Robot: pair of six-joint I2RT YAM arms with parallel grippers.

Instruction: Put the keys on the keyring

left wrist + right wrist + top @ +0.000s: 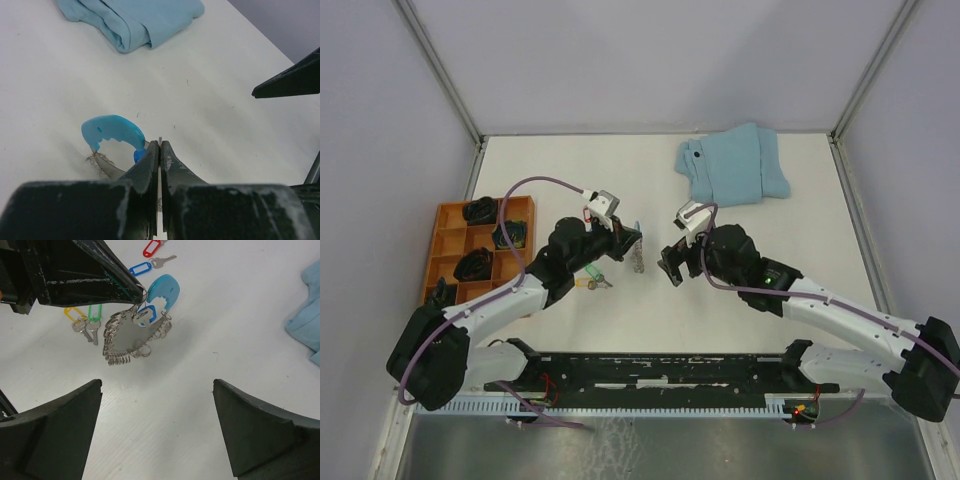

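The left gripper (pixel 139 294) is clamped on the keyring (pixel 165 289), hiding part of its wire. The right gripper (pixel 157 390) gapes wide just beside the keyring. Loose keys (pixel 92 329) lie near it, the red-tagged one cut off.

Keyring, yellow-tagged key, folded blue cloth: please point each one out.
keyring (pixel 165 290), right wrist view, on its blue plastic section.
yellow-tagged key (pixel 75 315), right wrist view, on the yellow tag.
folded blue cloth (pixel 735 165), top external view, on the middle of the fabric.
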